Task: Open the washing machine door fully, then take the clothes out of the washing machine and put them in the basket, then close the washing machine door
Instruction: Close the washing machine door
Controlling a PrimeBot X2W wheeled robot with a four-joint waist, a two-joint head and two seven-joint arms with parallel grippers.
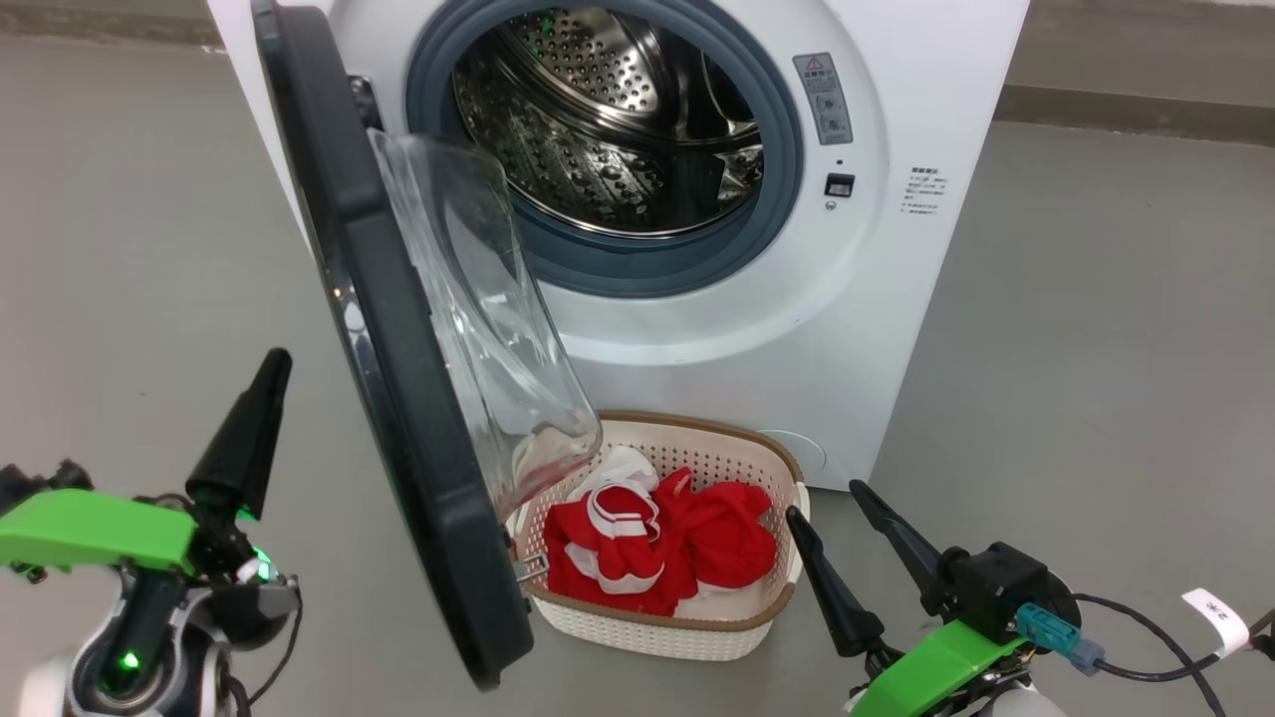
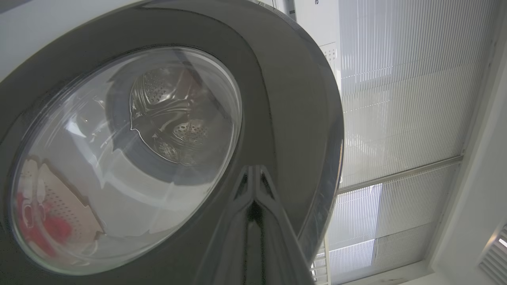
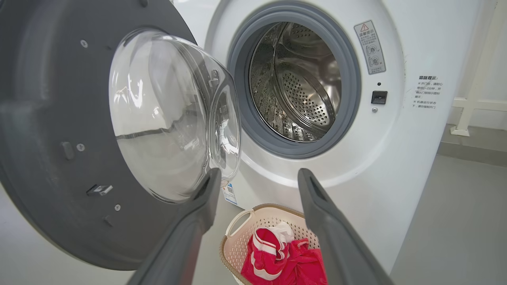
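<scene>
The washing machine (image 1: 877, 299) stands with its door (image 1: 398, 398) swung out towards me, and its steel drum (image 1: 618, 129) looks empty. Red clothes (image 1: 687, 548) with white trim lie in the cream basket (image 1: 657, 632) on the floor below the opening. My left gripper (image 1: 277, 360) is shut on nothing, left of the door. In the left wrist view the left gripper (image 2: 255, 174) points at the door's (image 2: 285, 99) glossy outer rim; I cannot tell whether it touches. My right gripper (image 1: 827, 503) is open and empty, right of the basket. In the right wrist view the right gripper (image 3: 259, 174) frames the basket (image 3: 237, 237) and the clothes (image 3: 285, 257).
Bare grey floor (image 1: 1096, 349) spreads on both sides of the machine. The bulging glass window (image 1: 478, 319) overhangs the basket's left end. A cable with a white tag (image 1: 1215, 612) trails from my right wrist. A white frame (image 3: 471, 103) stands beside the machine.
</scene>
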